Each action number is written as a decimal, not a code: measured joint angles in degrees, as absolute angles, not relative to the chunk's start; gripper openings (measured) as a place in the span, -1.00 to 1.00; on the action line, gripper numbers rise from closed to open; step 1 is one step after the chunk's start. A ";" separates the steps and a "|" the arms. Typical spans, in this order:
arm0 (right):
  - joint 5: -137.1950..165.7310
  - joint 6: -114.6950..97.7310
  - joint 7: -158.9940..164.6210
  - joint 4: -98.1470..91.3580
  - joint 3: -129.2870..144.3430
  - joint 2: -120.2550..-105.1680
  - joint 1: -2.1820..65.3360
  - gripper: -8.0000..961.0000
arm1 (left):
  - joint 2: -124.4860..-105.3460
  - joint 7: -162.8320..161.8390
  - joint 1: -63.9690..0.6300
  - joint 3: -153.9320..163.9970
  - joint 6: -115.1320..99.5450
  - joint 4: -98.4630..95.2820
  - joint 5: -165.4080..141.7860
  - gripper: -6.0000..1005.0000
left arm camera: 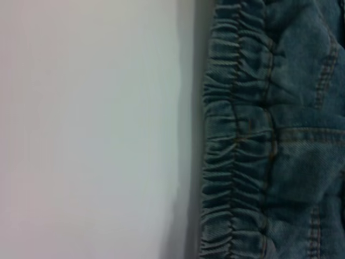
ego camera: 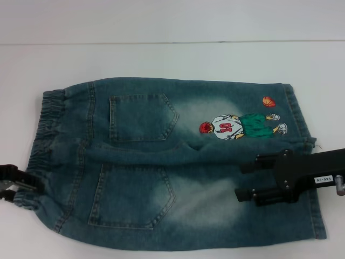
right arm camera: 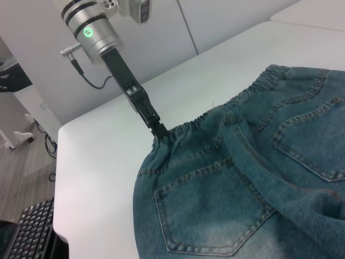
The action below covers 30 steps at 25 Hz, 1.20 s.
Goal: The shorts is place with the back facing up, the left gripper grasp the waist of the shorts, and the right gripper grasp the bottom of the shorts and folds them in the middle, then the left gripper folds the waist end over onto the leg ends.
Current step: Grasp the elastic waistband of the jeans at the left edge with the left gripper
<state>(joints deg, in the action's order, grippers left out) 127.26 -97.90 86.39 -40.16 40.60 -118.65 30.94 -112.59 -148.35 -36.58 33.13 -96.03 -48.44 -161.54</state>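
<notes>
The shorts (ego camera: 178, 162) are spread flat, back up, on the white table (ego camera: 172, 59); the waistband (ego camera: 46, 140) is met by the left gripper (right arm camera: 159, 131), finger state indiscernible; the right gripper (ego camera: 249, 181) is held released above the leg, so only 1 layer may be pinched

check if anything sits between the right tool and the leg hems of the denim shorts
Nothing visible does. The right tool hangs directly over the nearer leg of the faded blue-green denim shorts, just inside the stitched leg hems. The left tool is at the puckered elastic waistband.
</notes>
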 joint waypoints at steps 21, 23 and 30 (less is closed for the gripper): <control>127.26 -97.85 86.39 -40.17 40.42 -118.49 30.68 0.67 | -113.45 -147.11 -37.55 33.14 -96.22 -48.78 -161.18 0.32; 127.26 -97.84 86.39 -40.17 40.41 -118.53 30.70 0.67 | -113.47 -147.04 -37.51 33.13 -96.25 -48.78 -161.24 0.14; 127.24 -97.74 86.90 -40.17 40.26 -118.26 30.80 0.67 | -113.42 -146.94 -37.51 33.14 -96.38 -48.78 -161.37 -0.63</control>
